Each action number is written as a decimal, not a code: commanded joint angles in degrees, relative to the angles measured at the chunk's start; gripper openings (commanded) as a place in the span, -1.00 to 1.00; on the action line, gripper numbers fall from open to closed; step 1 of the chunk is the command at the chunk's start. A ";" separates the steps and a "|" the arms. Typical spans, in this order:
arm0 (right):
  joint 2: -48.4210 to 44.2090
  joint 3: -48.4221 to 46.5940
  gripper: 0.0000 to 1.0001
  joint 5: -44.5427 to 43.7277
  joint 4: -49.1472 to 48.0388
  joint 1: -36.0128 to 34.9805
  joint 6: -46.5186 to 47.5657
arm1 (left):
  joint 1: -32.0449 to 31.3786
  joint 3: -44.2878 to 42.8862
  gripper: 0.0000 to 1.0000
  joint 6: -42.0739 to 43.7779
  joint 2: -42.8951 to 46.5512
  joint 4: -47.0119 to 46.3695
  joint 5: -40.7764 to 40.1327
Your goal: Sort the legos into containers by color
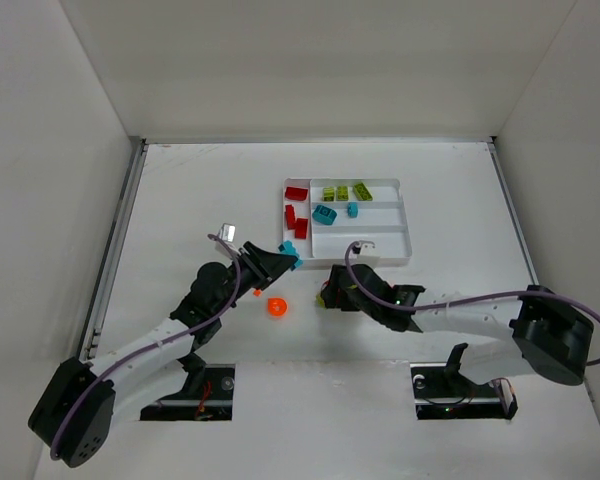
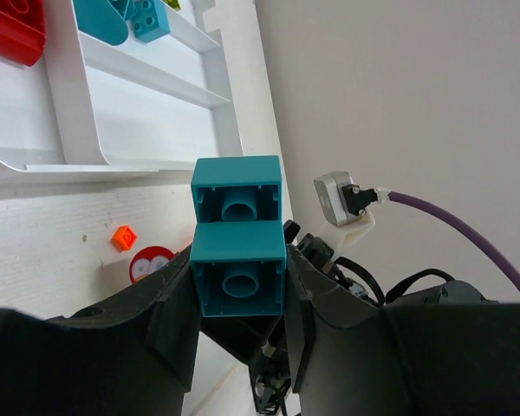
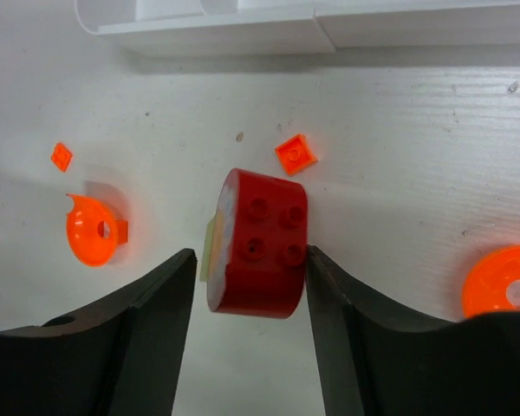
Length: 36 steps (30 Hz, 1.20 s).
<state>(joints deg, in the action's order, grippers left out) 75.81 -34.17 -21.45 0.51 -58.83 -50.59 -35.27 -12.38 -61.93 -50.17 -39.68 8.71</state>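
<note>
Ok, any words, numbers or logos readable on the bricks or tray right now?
None readable. The white tray, the teal brick in the left claw and the red brick within the right claw show no lettering; any marks on the studs are too small to tell.

Plain white walls (image 1: 310, 60) close in on three sides of a white, faintly grained surface (image 1: 200, 190), evenly lit.
</note>
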 commanded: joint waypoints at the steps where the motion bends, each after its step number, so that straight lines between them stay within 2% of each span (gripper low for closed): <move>1: -0.39 -2.30 0.29 -3.77 2.12 -1.77 1.19 | -0.72 -3.17 -0.63 1.03 0.07 -3.82 0.08; 3: -2.50 -2.30 0.44 -4.56 2.30 -2.38 1.81 | -0.99 -3.52 -0.62 0.24 0.51 -3.82 0.43; 6: -7.50 -2.30 0.55 -5.26 3.70 -2.91 2.60 | -0.90 -3.53 -0.61 -2.31 2.27 -3.82 0.87; 12: -21.30 0.59 0.54 -6.06 -1.55 -5.54 9.09 | 0.07 -3.88 -0.59 -8.37 5.78 -3.12 2.45; 16: -25.44 1.57 0.50 -5.01 -7.45 -7.22 14.89 | -0.28 -3.61 -0.59 -12.15 6.67 -1.72 2.54; 24: -20.19 -3.88 0.40 -4.56 -11.85 -10.29 24.74 | -2.39 -4.58 -0.59 -14.53 5.53 2.33 1.14; 36: -12.36 -7.75 0.36 -4.04 -16.33 -10.47 28.00 | -7.75 -6.34 -0.57 -14.53 3.24 4.26 -1.15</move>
<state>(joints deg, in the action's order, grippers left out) 63.20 -38.98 -25.52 -11.27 -68.99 -24.38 -42.06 -16.01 -75.96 -46.94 -34.30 8.47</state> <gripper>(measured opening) 0.685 0.337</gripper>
